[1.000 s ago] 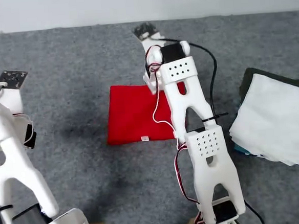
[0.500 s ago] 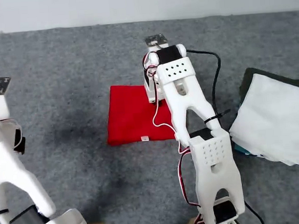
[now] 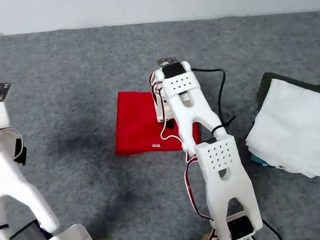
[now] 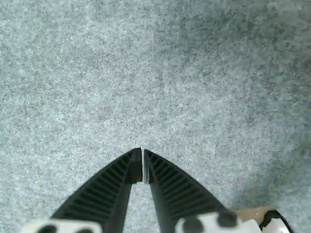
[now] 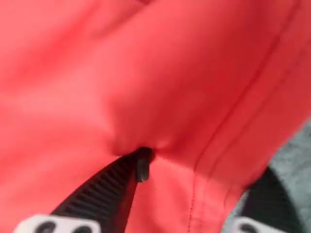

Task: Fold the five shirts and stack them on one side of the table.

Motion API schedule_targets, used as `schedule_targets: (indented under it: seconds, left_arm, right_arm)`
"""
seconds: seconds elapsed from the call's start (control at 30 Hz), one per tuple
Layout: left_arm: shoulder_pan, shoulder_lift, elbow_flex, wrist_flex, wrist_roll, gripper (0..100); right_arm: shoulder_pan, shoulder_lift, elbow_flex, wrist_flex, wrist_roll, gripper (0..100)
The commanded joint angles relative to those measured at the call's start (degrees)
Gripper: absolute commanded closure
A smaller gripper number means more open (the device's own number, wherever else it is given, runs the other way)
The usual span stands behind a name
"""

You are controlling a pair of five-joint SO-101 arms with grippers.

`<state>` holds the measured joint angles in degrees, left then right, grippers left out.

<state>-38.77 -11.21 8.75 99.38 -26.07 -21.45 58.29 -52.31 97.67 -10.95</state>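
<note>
A folded red shirt (image 3: 138, 124) lies flat on the grey carpet in the middle of the table. My right arm (image 3: 189, 104) stretches over the shirt's right part. Its gripper (image 5: 199, 184) is open and down on the red shirt (image 5: 146, 73): one black finger (image 5: 138, 167) presses into the cloth, while the other finger (image 5: 262, 194) sits past the hemmed edge. A stack of folded shirts (image 3: 295, 124), white on top, rests at the right side. At the far left, my left gripper (image 4: 143, 167) is shut over bare carpet with nothing in it.
The grey carpet (image 3: 74, 71) covers the whole table. My left arm (image 3: 6, 163) stands at the left edge. A black cable (image 3: 221, 93) loops beside the right arm, between the red shirt and the stack.
My right arm has pulled back from the shirt's far edge and come down on the red shirt. The left arm shifted slightly left, then stayed still.
</note>
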Motion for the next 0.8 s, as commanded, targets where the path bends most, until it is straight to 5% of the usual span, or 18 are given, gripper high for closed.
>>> schedule_targets:
  seconds: [0.0,0.27,0.53,0.77]
  left_arm:
    - [-0.5,-0.9,-0.5,1.1,-0.4,98]
    - [-0.5,-0.9,-0.4,1.1,-0.4,98]
    - [1.3,-8.5,2.9,1.1,-0.3,98]
    - [5.5,-19.6,10.9,1.1,-0.3,98]
  right_arm:
    - [-0.4,0.8,0.7,0.7,6.3,97.4]
    - [4.8,0.7,0.7,2.2,21.7,99.0]
    - [13.1,1.4,-12.3,1.8,63.5,98.8]
    - [10.3,5.1,-24.4,-3.6,92.4,98.8]
